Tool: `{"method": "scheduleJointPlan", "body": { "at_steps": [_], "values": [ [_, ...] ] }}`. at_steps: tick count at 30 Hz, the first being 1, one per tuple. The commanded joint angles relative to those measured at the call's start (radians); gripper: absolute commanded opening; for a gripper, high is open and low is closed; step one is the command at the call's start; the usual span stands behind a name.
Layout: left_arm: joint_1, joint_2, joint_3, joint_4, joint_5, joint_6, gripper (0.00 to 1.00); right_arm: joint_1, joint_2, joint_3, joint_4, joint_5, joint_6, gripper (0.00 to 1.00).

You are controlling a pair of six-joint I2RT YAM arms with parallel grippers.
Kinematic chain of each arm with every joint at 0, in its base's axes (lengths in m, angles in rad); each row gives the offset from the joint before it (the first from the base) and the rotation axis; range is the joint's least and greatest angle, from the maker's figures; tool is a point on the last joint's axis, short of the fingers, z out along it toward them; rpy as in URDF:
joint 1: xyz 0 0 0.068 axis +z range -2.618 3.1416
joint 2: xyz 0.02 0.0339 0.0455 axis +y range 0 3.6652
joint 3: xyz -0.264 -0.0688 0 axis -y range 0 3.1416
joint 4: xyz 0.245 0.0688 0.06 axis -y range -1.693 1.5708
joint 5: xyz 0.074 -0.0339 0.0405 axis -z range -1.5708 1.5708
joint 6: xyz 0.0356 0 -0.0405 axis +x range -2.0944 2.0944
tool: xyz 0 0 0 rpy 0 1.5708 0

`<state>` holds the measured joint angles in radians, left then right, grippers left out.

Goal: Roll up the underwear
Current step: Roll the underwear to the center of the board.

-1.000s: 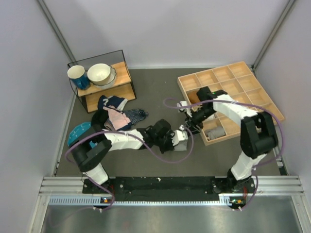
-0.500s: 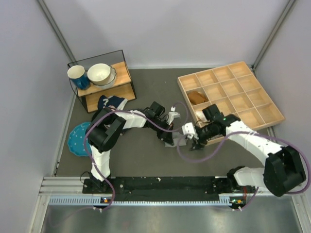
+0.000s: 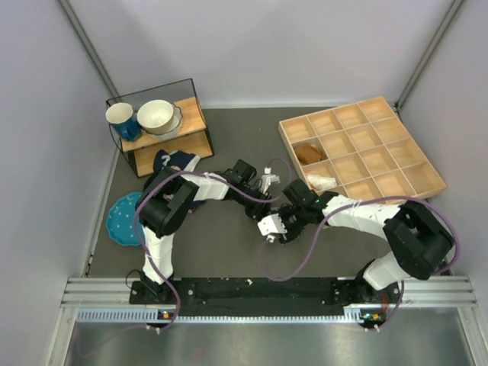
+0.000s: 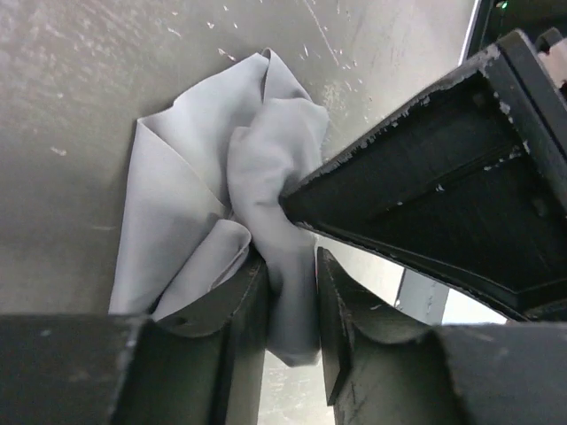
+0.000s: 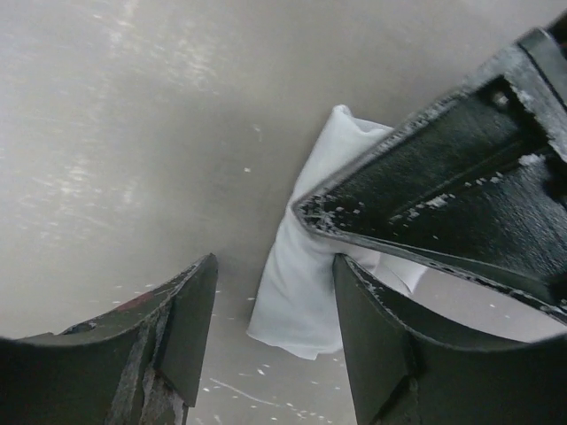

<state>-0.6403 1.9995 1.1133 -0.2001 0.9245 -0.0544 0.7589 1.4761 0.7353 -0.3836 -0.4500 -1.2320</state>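
Currently the tray holds a brown bundle; left gripper is opening around underwear.

Left wrist: underwear lower end buried between left gripper fingers; edge right of claw behind other arm's finger. Right wrist: ahead of right gripper, cloth's right part covered likewise. Top view: cloth hidden under both claws.

High rear view over the table; both wrist views close, downward, onto the same underwear.
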Motion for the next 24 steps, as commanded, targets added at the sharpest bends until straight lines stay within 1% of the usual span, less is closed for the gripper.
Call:
{"method": "scheduleJointPlan", "body": {
  "at_steps": [1, 2, 4, 5, 6, 7, 8, 10, 11, 12, 13, 14, 15, 16, 17, 18, 19, 21, 22, 24],
  "values": [
    [0.027, -0.034, -0.078, 0.111, -0.104, -0.058, 0.36, 0.013, 0.049, 0.033, 0.049, 0.092, -0.006, 0.54],
    [0.031, -0.066, -0.102, 0.131, -0.104, -0.071, 0.37, 0.013, 0.055, 0.035, 0.048, 0.1, 0.002, 0.49],
    [0.044, -0.108, -0.157, 0.232, -0.107, -0.116, 0.41, 0.014, 0.072, 0.042, 0.042, 0.103, 0.022, 0.45],
    [0.048, -0.157, -0.179, 0.267, -0.11, -0.131, 0.42, 0.013, 0.075, 0.044, 0.034, 0.105, 0.028, 0.41],
    [0.054, -0.181, -0.2, 0.298, -0.115, -0.151, 0.42, 0.013, 0.079, 0.053, 0.026, 0.102, 0.035, 0.4],
    [0.057, -0.209, -0.246, 0.345, -0.139, -0.153, 0.43, 0.011, 0.085, 0.058, 0.02, 0.099, 0.048, 0.38],
    [0.06, -0.269, -0.271, 0.364, -0.162, -0.154, 0.43, 0.004, 0.087, 0.064, -0.001, 0.082, 0.052, 0.35],
    [0.065, -0.332, -0.356, 0.431, -0.211, -0.144, 0.45, -0.004, 0.096, 0.082, -0.02, 0.062, 0.074, 0.32],
    [0.067, -0.393, -0.39, 0.454, -0.258, -0.137, 0.46, -0.01, 0.099, 0.093, -0.047, 0.03, 0.083, 0.3],
    [0.067, -0.424, -0.426, 0.488, -0.275, -0.125, 0.46, -0.026, 0.102, 0.114, -0.061, 0.013, 0.095, 0.29],
    [0.067, -0.456, -0.497, 0.522, -0.292, -0.122, 0.47, -0.029, 0.107, 0.127, -0.083, -0.013, 0.103, 0.28],
    [0.067, -0.513, -0.535, 0.603, -0.311, -0.119, 0.47, -0.036, 0.115, 0.137, -0.099, -0.027, 0.106, 0.27],
    [0.067, -0.542, -0.575, 0.651, -0.315, -0.116, 0.48, -0.046, 0.118, 0.168, -0.153, -0.044, 0.112, 0.27],
    [0.065, -0.57, -0.658, 0.701, -0.319, -0.117, 0.48, -0.05, 0.122, 0.185, -0.184, -0.079, 0.109, 0.27],
    [0.065, -0.623, -0.703, 0.837, -0.314, -0.119, 0.5, -0.055, 0.136, 0.202, -0.21, -0.094, 0.109, 0.27],
    [0.056, -0.648, -0.745, 0.893, -0.317, -0.117, 0.54, -0.067, 0.145, 0.238, -0.274, -0.113, 0.111, 0.27],
    [0.048, -0.685, -0.817, 0.954, -0.325, -0.12, 0.55, -0.075, 0.157, 0.262, -0.311, -0.159, 0.109, 0.27],
    [0.018, -0.712, -0.869, 1.078, -0.351, -0.122, 0.56, -0.087, 0.208, 0.335, -0.392, -0.202, 0.105, 0.27],
    [0.004, -0.729, -0.907, 1.108, -0.364, -0.121, 0.57, -0.092, 0.231, 0.358, -0.473, -0.228, 0.103, 0.27],
    [-0.048, -0.742, -0.938, 1.175, -0.409, -0.098, 0.59, -0.093, 0.297, 0.419, -0.54, -0.246, 0.104, 0.27]
  ]
}}
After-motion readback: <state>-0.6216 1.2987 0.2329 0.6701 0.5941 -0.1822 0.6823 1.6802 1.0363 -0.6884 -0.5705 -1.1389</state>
